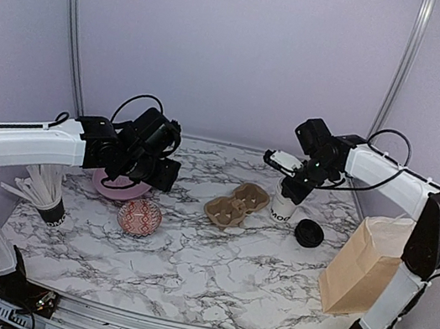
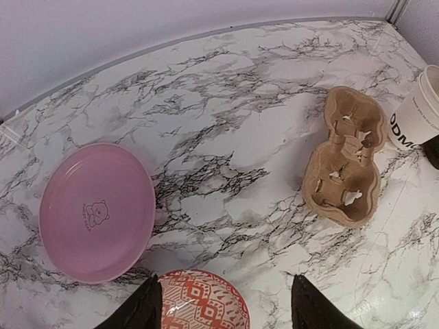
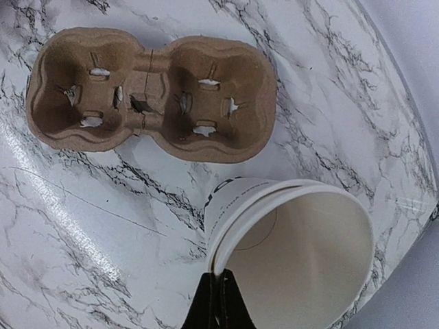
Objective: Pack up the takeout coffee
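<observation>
A white paper cup (image 1: 282, 206) with black lettering stands lidless just right of the brown pulp tray (image 1: 237, 204). My right gripper (image 1: 294, 186) is shut on its rim. In the right wrist view the fingers (image 3: 221, 295) pinch the near rim of the open, empty cup (image 3: 302, 240), and two nested rims show there. The cup leans; I cannot tell whether its base touches the table. A round black lid (image 1: 309, 232) lies on the table to the cup's right. My left gripper (image 1: 164, 173) is open and empty, hovering over a red patterned bowl (image 2: 202, 301).
A brown paper bag (image 1: 365, 262) stands at the right. A pink plate (image 2: 96, 209) lies back left, a dark cup of white straws (image 1: 48, 196) at far left. The two-well tray (image 3: 151, 92) is empty. The cup shows at the left wrist view's right edge (image 2: 415, 113).
</observation>
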Controlling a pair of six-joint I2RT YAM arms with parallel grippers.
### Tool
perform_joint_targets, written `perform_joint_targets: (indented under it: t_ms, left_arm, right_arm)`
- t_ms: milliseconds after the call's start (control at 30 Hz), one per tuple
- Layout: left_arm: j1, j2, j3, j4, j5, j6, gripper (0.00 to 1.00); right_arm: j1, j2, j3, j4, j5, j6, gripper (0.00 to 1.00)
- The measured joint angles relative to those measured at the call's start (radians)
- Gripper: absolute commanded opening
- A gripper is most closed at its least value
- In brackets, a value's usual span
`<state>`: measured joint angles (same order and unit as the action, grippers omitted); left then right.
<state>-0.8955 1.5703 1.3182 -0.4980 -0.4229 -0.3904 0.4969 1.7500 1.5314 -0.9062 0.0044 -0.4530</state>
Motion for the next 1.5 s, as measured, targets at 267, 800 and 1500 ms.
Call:
perform_joint_targets:
  t_ms: [267,800,1500]
  left_arm:
    - [-0.012,0.000,-0.001,0.015,0.035,0.007,0.64]
    - [-0.149,0.033,-0.044,0.283,0.129,0.152,0.99]
    - [-0.163,0.098,-0.132,0.584,0.198,0.169,0.93]
  right_arm:
    - [-0.024,-0.010,0.032,-0.011,-0.046,-0.049,0.00]
    - [-0.092,0.050,0.180,-0.115,-0.115,-0.113,0.00]
    - [-0.068,0.067,0.185,-0.159,-0.088,-0.132,0.00]
